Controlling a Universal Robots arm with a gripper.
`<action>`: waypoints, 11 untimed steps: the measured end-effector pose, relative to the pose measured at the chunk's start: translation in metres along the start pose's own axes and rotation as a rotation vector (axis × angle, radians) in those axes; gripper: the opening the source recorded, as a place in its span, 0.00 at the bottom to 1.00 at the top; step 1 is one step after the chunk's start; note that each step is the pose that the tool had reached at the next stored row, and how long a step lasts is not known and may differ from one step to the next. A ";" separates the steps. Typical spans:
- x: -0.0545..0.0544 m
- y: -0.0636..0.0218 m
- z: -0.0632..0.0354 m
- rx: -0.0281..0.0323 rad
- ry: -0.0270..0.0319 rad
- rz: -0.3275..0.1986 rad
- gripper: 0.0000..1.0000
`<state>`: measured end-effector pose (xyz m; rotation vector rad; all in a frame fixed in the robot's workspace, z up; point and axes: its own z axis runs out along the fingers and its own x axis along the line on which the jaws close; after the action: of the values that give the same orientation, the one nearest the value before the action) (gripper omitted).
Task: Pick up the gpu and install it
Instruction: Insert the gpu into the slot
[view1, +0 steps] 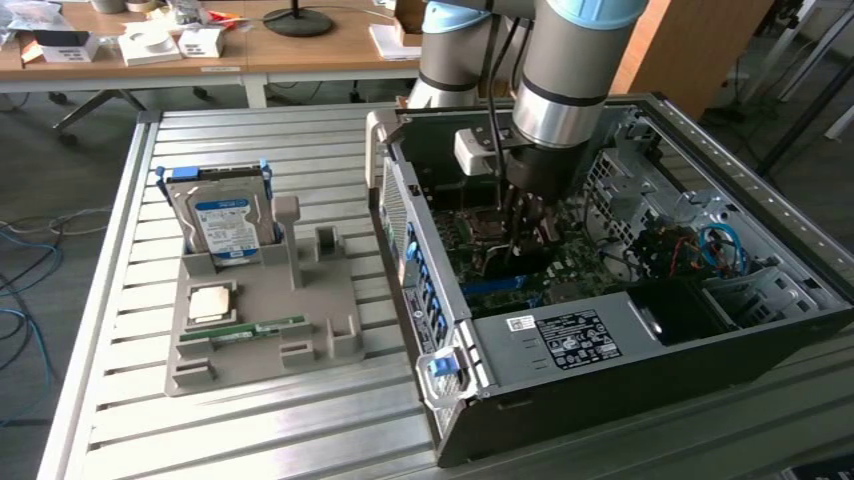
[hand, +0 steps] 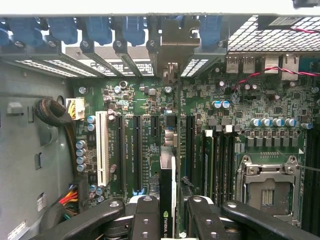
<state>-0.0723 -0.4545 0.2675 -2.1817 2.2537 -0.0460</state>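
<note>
The gpu (hand: 168, 172) stands edge-on between my fingers, a thin dark card with a green logo on its edge. My gripper (hand: 170, 216) is shut on it, one black finger (hand: 145, 216) on each side. The card's silvery end bracket (hand: 172, 45) is up against the rear slot openings of the case. The card runs along the black expansion slots of the green motherboard (hand: 250, 100); I cannot tell whether it touches a slot. In the exterior view my gripper (view1: 525, 228) reaches down into the open computer case (view1: 561, 340), low over the board.
At the exterior view's left, a grey tray (view1: 287, 300) on the slatted metal table holds a blue-labelled hard drive (view1: 227, 225), a small green memory stick (view1: 247, 328) and a square chip (view1: 211, 303). Cables (hand: 60, 120) and the processor socket (hand: 267, 187) flank the slots.
</note>
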 end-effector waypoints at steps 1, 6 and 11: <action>0.000 0.0000 0.0000 0.0001 0.0000 0.000 0.26; 0.000 0.0000 0.0004 0.0001 -0.0001 0.000 0.26; 0.000 0.0000 0.0011 0.0001 -0.0002 0.000 0.26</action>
<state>-0.0723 -0.4545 0.2664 -2.1814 2.2538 -0.0459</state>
